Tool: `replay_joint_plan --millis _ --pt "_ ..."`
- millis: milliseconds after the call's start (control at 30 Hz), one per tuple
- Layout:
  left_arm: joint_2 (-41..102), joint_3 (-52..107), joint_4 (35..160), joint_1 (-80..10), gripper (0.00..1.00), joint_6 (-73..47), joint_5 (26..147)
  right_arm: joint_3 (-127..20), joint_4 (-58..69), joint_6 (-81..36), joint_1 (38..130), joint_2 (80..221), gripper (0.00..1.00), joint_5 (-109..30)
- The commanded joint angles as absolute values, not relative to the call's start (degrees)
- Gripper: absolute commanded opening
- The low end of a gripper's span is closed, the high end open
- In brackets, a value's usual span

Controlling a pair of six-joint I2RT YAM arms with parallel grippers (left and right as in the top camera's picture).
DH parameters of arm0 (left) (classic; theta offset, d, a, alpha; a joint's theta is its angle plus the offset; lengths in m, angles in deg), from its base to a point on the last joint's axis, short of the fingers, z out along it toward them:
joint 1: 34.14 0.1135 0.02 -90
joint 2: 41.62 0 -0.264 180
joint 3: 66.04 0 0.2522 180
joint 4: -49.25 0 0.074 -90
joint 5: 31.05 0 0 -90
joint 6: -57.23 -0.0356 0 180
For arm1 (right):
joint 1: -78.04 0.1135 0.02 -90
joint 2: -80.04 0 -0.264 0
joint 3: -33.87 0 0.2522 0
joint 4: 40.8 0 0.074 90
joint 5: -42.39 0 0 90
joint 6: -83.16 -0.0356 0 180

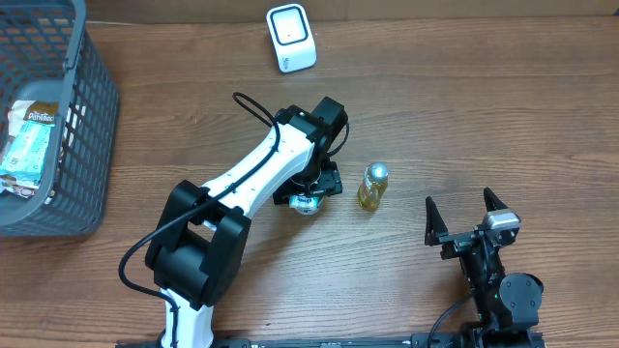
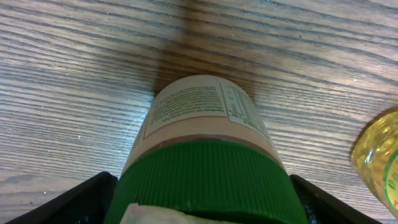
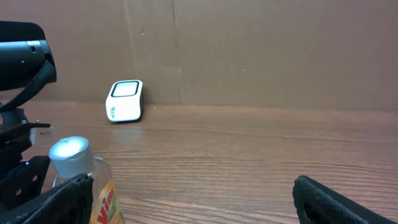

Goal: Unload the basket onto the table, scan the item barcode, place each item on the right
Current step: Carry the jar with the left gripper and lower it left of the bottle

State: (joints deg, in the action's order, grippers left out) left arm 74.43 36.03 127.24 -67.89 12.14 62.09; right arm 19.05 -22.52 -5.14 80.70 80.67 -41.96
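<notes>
Table (image 1: pixel 542 116) showing matt, grained wood. Jar (image 2: pixel 205 124) wearing ribbed green plastic cap (image 2: pixel 205 180), matt paper label (image 2: pixel 199 102). Bottle (image 1: pixel 372 188) gleaming, glossy clear plastic. Basket (image 1: pixel 92 116) showing plastic mesh.

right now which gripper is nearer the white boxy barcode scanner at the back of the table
Left. The left gripper is mid-table, straddling a green-lidded jar, nearer the white boxy barcode scanner. The right gripper is farther off, by the near edge.

A jar (image 2: pixel 205 118) with a green ribbed cap (image 2: pixel 205 177) fills my view, printed label (image 2: pixel 199 102) facing me, wood worktop (image 2: pixel 74 74) beyond. My end effector (image 2: pixel 202 202) flanks the cap, fingers (image 2: pixel 74 205) either side; whether they touch it I cannot tell. A yellow bottle (image 2: pixel 376 162) shows at the right edge.
</notes>
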Motion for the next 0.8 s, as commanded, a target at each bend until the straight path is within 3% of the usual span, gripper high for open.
replay_joint_plan --millis 0,500,767 --pt "74.8 35.8 127.2 -67.9 0.88 12.4 61.3 19.7 -22.8 -4.9 80.6 80.2 1.0 -41.9" --pt "74.8 35.8 125.9 -67.4 0.84 -2.5 61.3 19.7 -22.8 -4.9 80.6 80.2 1.0 -42.0" --pt "74.8 35.8 125.8 -67.6 0.74 -2.8 61.7 19.7 -22.8 -4.9 80.6 80.2 1.0 -42.0"
